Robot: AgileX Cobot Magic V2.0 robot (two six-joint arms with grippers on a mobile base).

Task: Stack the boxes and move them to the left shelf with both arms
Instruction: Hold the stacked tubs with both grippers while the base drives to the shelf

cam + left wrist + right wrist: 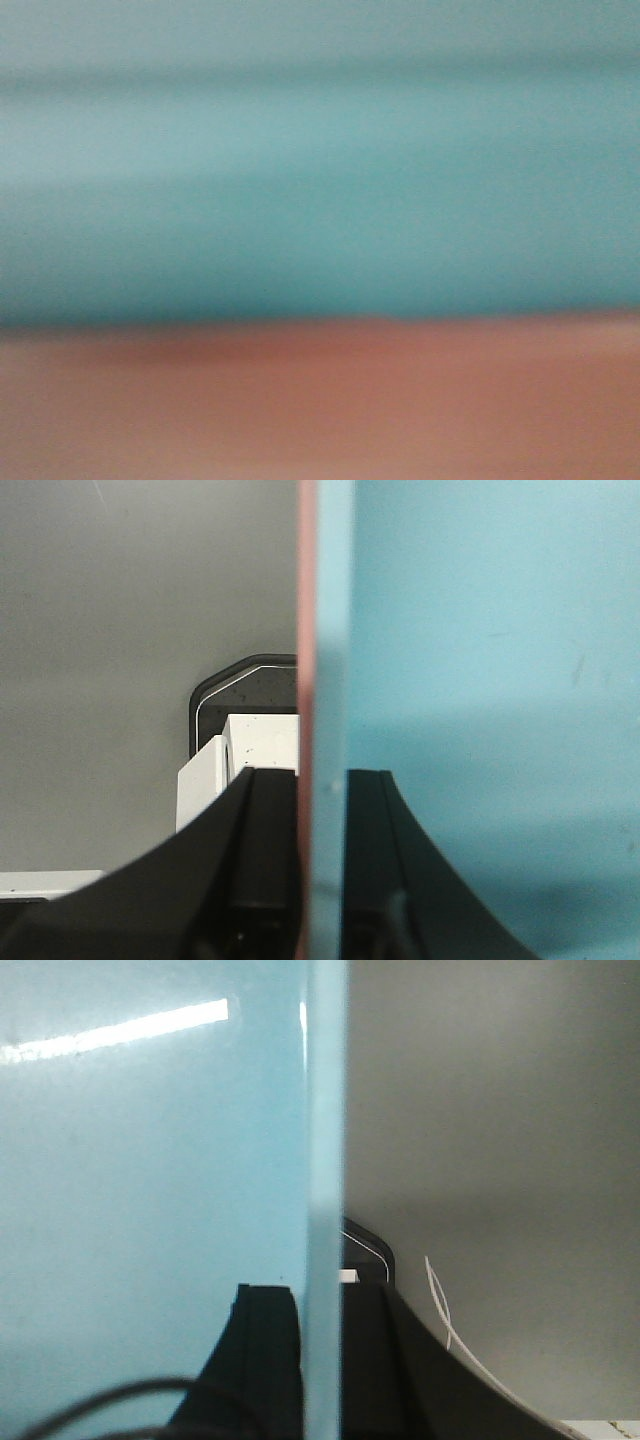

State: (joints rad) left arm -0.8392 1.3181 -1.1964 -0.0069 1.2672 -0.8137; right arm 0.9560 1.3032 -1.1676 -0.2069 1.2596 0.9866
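Two stacked bins fill the blurred front view, light blue bin point(320, 180) above salmon pink bin point(320, 400). The left end effector point(322, 780) clamps both their walls together, pink outside blue. The right end effector point(322, 1295) clamps the blue bin's wall.

Left gripper point(322, 780): has two matte black fingers point(262, 850), broad at the base, with outer edges that sweep in a smooth curve to narrow, square-cut tips. Right gripper point(325, 1295): shows the same black tapered pair, inner faces flat and straight. Carries a thin dark cable point(110, 1398) looping low beside it.
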